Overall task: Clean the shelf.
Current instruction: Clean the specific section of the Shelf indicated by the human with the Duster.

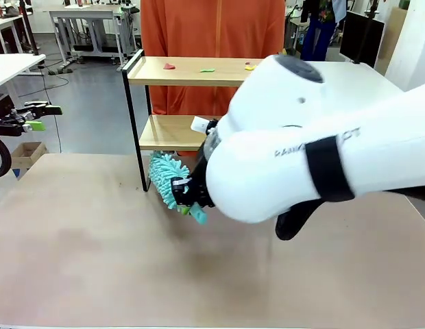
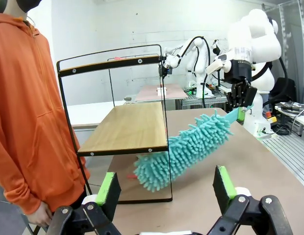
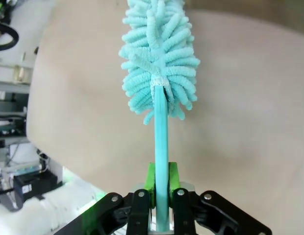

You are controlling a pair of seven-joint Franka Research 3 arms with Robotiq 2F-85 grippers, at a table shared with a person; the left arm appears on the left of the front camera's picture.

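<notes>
A person (image 1: 212, 31) in an orange hoodie stands beyond a tan table (image 1: 89, 260). The shelf (image 1: 188, 71) sits at the table's far edge, with small coloured scraps (image 1: 208, 69) on its top board. The right gripper (image 3: 161, 178) is clamped on a teal duster (image 1: 164, 178), whose fluffy head reaches under the lower board. The left gripper (image 2: 165, 185) hangs far left with its fingers spread wide, well apart from the shelf. The white right arm hides the shelf's right half.

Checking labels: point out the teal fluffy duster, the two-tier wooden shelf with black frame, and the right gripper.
Teal fluffy duster (image 2: 187, 147): left wrist view, head.
Two-tier wooden shelf (image 2: 127, 127): left wrist view, lower board.
Right gripper (image 3: 161, 180): right wrist view, between fingertips.
</notes>
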